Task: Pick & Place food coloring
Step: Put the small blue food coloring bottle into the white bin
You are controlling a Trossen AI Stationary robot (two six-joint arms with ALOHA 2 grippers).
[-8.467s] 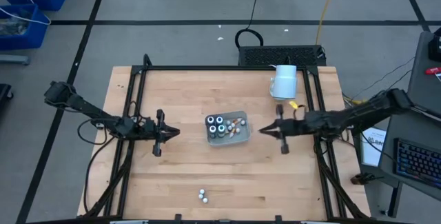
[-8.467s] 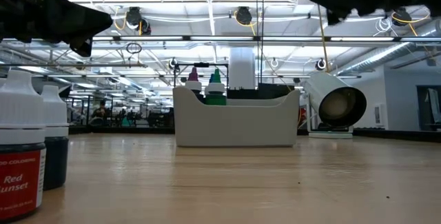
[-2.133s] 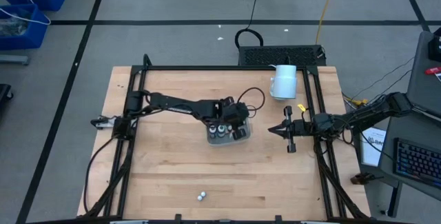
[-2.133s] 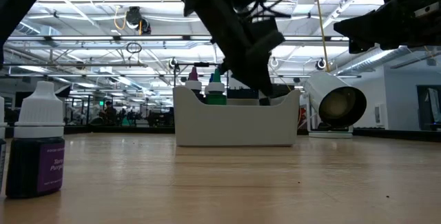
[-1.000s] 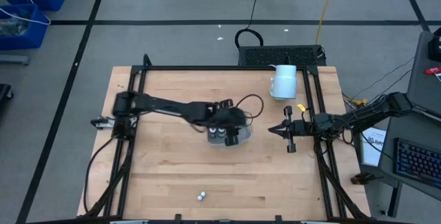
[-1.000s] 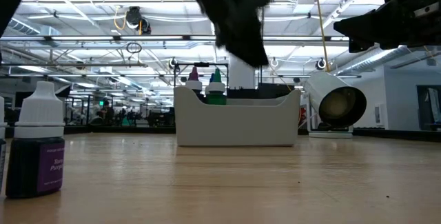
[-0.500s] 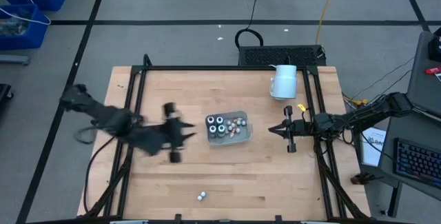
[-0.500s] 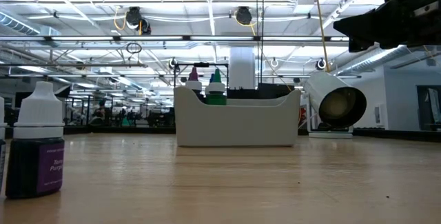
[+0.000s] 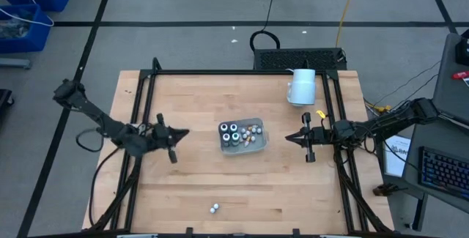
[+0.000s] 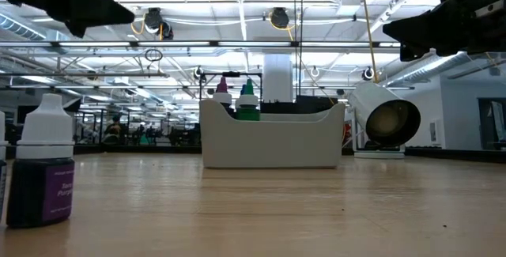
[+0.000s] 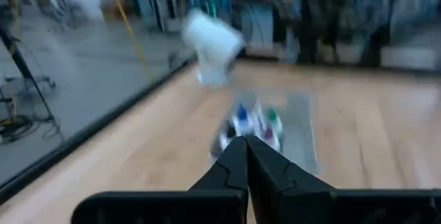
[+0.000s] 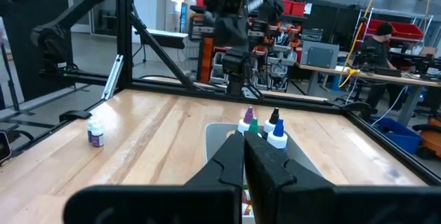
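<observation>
The food coloring shows as several small dark jars with white or teal tops, plus tiny bottles, standing in a pale grey tray (image 9: 242,137) at the table's middle. Two more bottles (image 9: 214,209), dark with white caps (image 10: 46,162), stand upright together near the table's front edge. My left gripper (image 9: 181,133) is shut and holds nothing, level, left of the tray and pointing at it (image 11: 265,124). My right gripper (image 9: 288,138) is shut and holds nothing, right of the tray, its fingers (image 12: 242,156) pointing at the jars (image 12: 258,124).
A large white mug-like cylinder (image 9: 301,86) lies on its side at the back right, its mouth toward the low camera (image 10: 389,121). A black frame (image 9: 234,72) borders the table. Bare wood lies between the tray and the two bottles.
My left gripper has drawn back fast from above the tray toward the table's left edge and now stands level beside the left rail. The tray and the two bottles have stayed where they were.
</observation>
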